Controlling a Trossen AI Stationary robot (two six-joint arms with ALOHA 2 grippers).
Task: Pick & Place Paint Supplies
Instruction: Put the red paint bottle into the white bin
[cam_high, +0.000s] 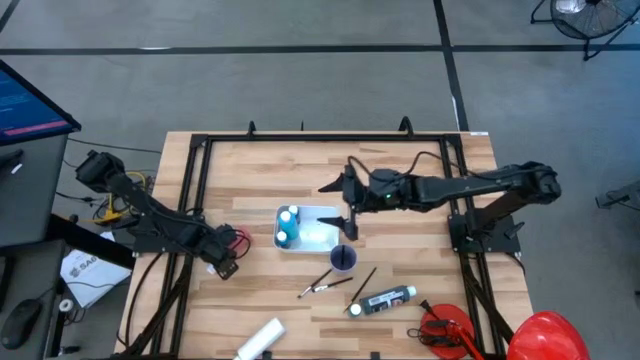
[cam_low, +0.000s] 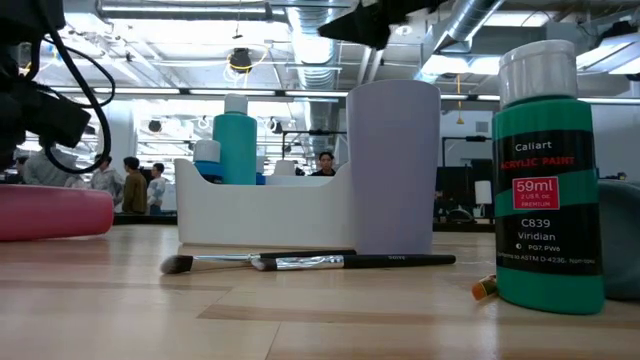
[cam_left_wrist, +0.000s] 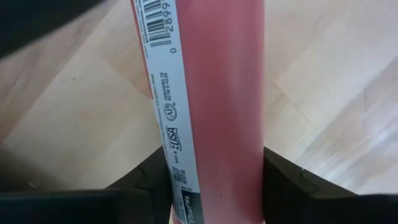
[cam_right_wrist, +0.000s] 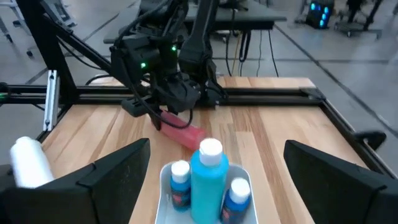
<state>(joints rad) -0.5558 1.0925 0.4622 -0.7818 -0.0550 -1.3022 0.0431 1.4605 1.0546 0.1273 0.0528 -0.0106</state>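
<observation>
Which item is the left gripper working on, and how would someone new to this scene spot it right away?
Start at the white tray in the middle of the wooden table, then look toward the left arm's side. There the left gripper straddles a red paint tube lying flat on the wood. It is the only plain red tube, away from the blue bottles standing in the tray.

Green paint bottle (cam_low: 548, 180), right of the white tray (cam_low: 265, 215): label reads "Caliart", "ACRYLIC PAINT", "59ml", "C839", "Viridian". Red tube (cam_left_wrist: 208, 106): barcode digits "0 2899" and "USA" legible; most remaining print unreadable.
</observation>
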